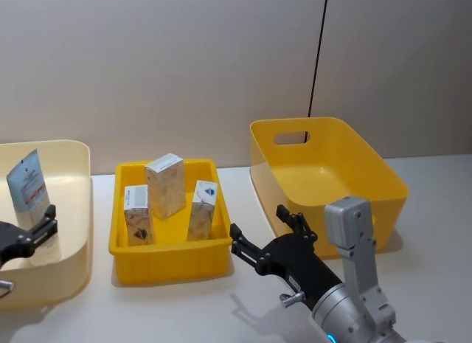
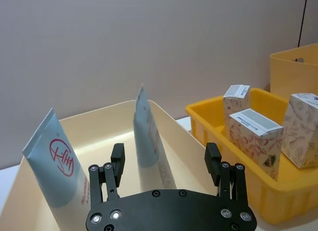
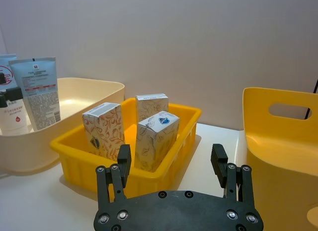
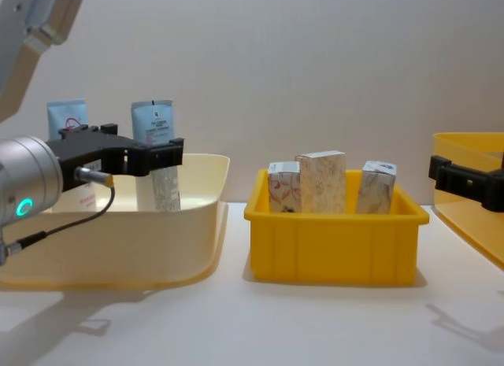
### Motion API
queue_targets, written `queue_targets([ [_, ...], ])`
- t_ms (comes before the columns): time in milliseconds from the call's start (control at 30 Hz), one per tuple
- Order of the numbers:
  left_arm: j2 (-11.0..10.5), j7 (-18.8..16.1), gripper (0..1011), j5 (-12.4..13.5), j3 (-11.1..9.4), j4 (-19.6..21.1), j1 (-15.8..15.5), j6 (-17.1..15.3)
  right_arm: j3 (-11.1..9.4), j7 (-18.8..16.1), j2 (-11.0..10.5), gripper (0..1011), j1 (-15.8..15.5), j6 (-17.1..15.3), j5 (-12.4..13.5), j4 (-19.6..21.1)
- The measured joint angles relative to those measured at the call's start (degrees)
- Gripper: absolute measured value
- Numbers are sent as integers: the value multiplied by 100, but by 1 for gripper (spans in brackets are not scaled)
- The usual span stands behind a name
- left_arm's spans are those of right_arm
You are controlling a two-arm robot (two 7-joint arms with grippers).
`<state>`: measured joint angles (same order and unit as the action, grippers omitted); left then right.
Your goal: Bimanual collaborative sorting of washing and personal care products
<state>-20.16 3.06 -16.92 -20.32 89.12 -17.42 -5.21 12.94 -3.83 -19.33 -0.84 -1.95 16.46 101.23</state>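
Three cartons [image 1: 166, 184] stand upright in the small yellow bin [image 1: 168, 248] at the middle of the surface [image 1: 431, 232], the tallest at the back. Two pale-blue tubes stand leaning in the cream tub [image 1: 82, 210] toward the surface's left edge, one with a red round mark [image 2: 57, 161] and the other [image 2: 144, 126] just beside it. The large yellow bin [image 1: 332, 173], toward the right edge, holds nothing.

The left claw [image 2: 165, 155] hovers over the tub's near rim, spread wide and holding nothing, facing the tubes. The right claw [image 3: 170, 154] hangs near the front edge between the two yellow bins, equally wide and empty, facing the cartons.

This looks like the approach before a pick. Next, each claw probably has to go in over its container's wall and close on one item. The tubes are soft and will likely need a light squeeze, and the cartons stand close enough that a neighbour could topple.

The tub's left side is cut off in the head view. In the chest view the walls hide the lower parts of the tubes and cartons. The print is too small to read.
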Motion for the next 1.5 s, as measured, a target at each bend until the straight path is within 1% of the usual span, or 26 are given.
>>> queue_targets([
  [100, 37, 108, 1003, -146, 91, -122, -82, -65, 0, 0, 0, 1001, 0, 0, 0, 0],
  [233, 74, 236, 1003, -290, 168, -263, -168, -131, 0, 0, 0, 1001, 0, 0, 0, 0],
  [267, 74, 236, 1003, -290, 168, -263, -168, -131, 0, 0, 0, 1001, 0, 0, 0, 0],
  [300, 102, 321, 1004, -374, 215, -361, -230, -164, 0, 0, 0, 1001, 0, 0, 0, 0],
  [567, 184, 625, 1003, -621, 310, -695, -428, -239, 0, 0, 0, 1001, 0, 0, 0, 0],
  [700, 252, 803, 1003, -726, 340, -950, -580, -255, 0, 0, 0, 1001, 0, 0, 0, 0],
  [1033, 413, 1024, 1003, -790, 348, -1404, -870, -199, 0, 0, 0, 1001, 0, 0, 0, 0],
  [1300, 531, 1070, 1003, -761, 341, -1674, -1052, -119, 0, 0, 0, 1001, 0, 0, 0, 0],
  [1400, 551, 1077, 966, -750, 340, -1722, -1083, -103, 0, 0, 0, 1001, 0, 0, 0, 0],
  [1500, 577, 1087, 885, -736, 337, -1784, -1125, -85, 0, 0, 0, 1001, 0, 0, 0, 0],
])
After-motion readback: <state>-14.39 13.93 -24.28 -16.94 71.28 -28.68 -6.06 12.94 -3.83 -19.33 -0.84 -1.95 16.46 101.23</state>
